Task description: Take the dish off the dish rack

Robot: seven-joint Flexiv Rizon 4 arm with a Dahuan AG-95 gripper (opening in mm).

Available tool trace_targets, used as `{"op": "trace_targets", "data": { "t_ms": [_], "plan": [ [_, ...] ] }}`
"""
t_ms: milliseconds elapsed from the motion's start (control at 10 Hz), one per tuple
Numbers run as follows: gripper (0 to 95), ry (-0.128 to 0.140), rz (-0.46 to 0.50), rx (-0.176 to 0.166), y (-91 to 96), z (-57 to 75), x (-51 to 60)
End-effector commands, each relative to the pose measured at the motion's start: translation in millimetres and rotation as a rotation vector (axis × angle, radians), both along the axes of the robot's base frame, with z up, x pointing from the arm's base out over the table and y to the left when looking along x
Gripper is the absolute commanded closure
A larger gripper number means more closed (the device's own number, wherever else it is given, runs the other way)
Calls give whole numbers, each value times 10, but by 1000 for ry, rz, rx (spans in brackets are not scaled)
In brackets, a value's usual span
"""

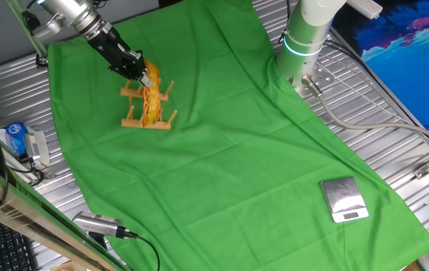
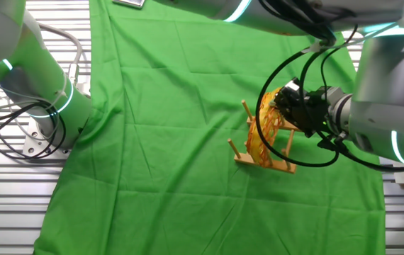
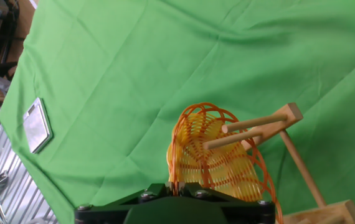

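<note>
dish (image 1: 150, 96) stands on edge between the dish rack (image 1: 145, 113) pegs, near the surface's far-left corner | end effector (image 1: 135, 69) at its top rim, apparently pinching it to lift clear

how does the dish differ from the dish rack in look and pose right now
The dish is yellow-orange openwork wicker; the dish rack is plain light-brown wood with straight pegs. The dish stands on edge between the pegs, while the rack sits flat on the green cloth. The gripper is at the dish's rim, not on the rack. Both share a warm tan-orange tone.
</note>
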State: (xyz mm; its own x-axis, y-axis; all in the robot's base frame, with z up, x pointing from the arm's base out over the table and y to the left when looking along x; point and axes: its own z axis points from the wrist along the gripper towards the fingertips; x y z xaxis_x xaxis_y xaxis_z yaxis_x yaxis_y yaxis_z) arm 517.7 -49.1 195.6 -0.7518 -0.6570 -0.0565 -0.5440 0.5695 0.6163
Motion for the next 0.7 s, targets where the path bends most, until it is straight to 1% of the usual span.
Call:
{"op": "trace_targets", "data": {
  "t_ms": [100,500,700],
  "plan": [
    [950,6,-3,6,-2,59,6],
    [950,11,-8,27,2,153,-2],
    [950,12,-8,29,5,187,-6]
  ]
}}
